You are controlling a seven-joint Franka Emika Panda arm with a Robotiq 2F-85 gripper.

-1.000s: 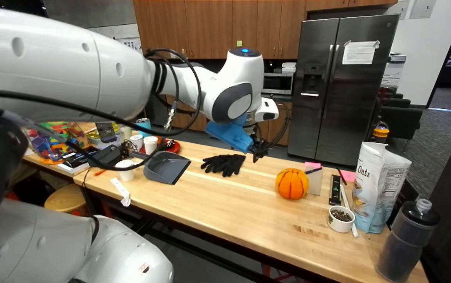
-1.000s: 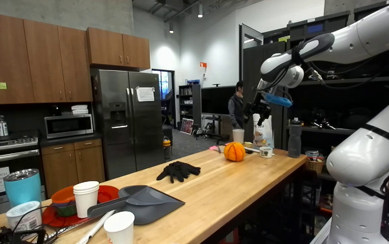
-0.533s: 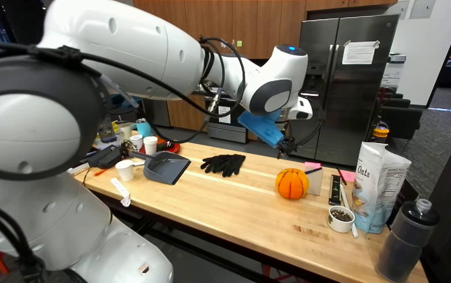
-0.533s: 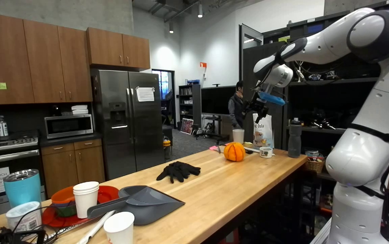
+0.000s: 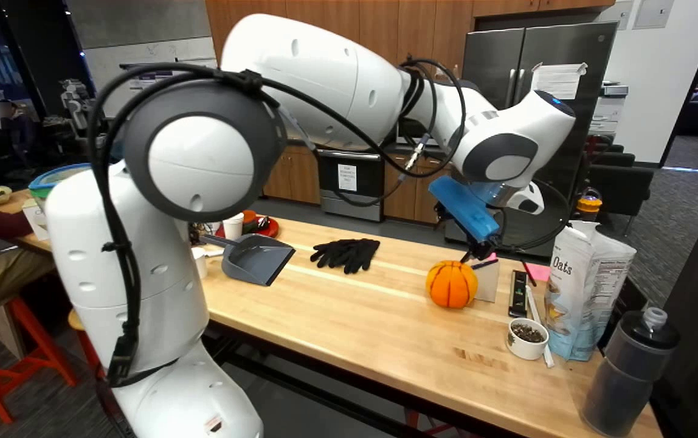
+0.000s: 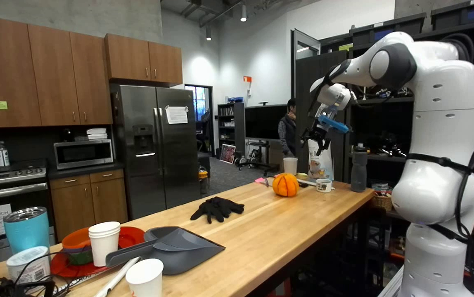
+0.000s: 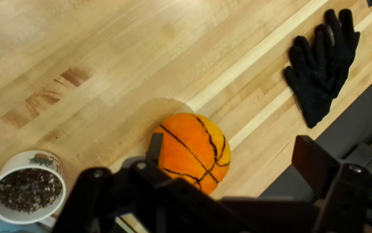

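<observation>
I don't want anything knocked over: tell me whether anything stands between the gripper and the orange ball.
Nothing visible does. In the wrist view, only the open gripper itself partly covers the orange ball; the black gloves and white bowl are off to the sides.

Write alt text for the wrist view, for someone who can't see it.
An open black tool spans the lower picture, one finger partly in front of an orange ball with black lines on a wooden table. A white cup of dark, crumbly stuff stands at lower left; black gloves lie at upper right.
</observation>
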